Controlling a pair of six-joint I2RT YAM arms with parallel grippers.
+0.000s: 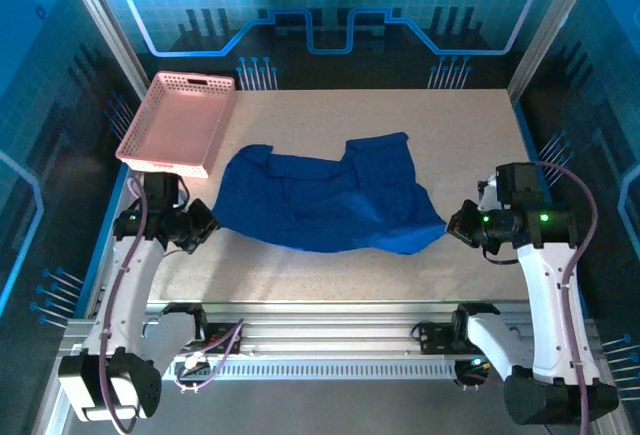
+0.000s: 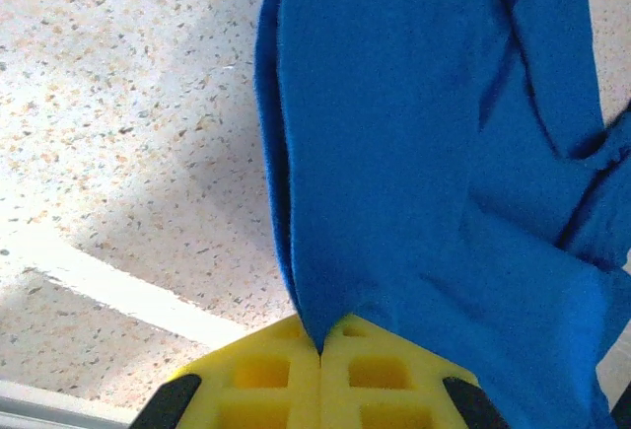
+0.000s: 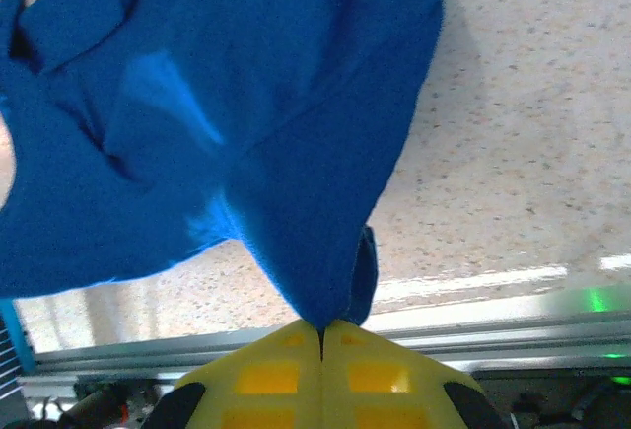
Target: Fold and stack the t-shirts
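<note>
A royal-blue t-shirt [image 1: 325,200] lies rumpled across the middle of the speckled table, stretched between both arms. My left gripper [image 1: 207,223] is shut on the shirt's left corner. In the left wrist view its yellow fingers [image 2: 266,370] pinch a point of blue cloth [image 2: 414,153] that fans out away from them. At the shirt's right corner my right gripper [image 1: 455,225] is shut as well. Through the right wrist camera, blue cloth [image 3: 246,123] rises from between the pressed yellow fingers [image 3: 380,375]. No printed graphic shows.
A pink lattice basket [image 1: 180,120] stands at the table's far left corner, close behind the left arm. The table's front rail [image 1: 320,320] runs between the arm bases. Blue enclosure walls close in both sides and the back.
</note>
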